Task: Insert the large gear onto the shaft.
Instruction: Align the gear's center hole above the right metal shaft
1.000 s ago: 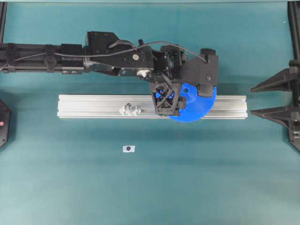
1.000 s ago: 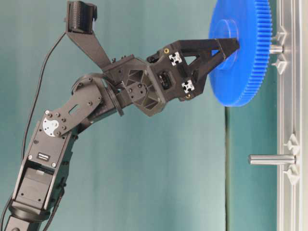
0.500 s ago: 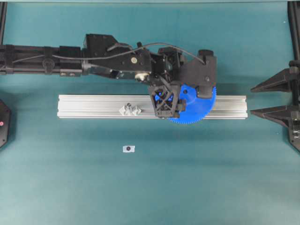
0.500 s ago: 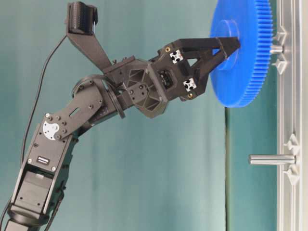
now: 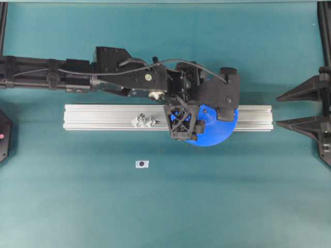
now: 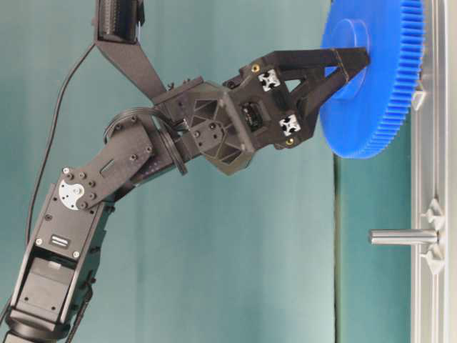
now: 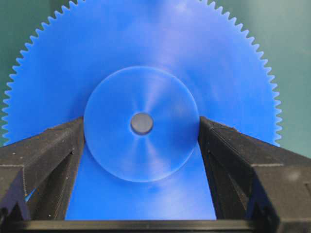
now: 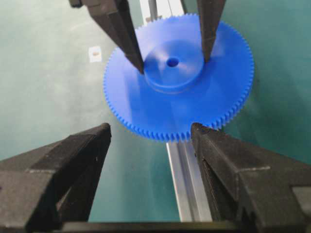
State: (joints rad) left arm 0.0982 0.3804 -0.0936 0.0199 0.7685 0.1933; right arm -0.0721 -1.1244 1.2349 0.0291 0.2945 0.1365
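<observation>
The large gear [image 5: 220,132] is a bright-blue toothed disc held flat over the aluminium rail [image 5: 103,118]. My left gripper [image 5: 199,121] is shut on its raised hub, one finger on each side, as the left wrist view [image 7: 141,126] shows. In the table-level view the gear [image 6: 378,86] sits close against the rail [image 6: 432,179] and hides the shaft's pin; only a clear base wing [image 6: 418,96] shows. A grey round spot [image 7: 141,124] fills the gear's centre hole. My right gripper [image 5: 277,111] is open and empty at the right, facing the gear [image 8: 180,102].
A second clear-based pin [image 5: 143,121] stands on the rail left of the gear, seen long and grey in the table-level view [image 6: 403,236]. A small white tag with a dark dot [image 5: 141,164] lies on the teal mat in front of the rail.
My left gripper has pushed the gear toward the rail. The stretch of pin that showed between gear and rail is now covered. The right arm has not moved.
</observation>
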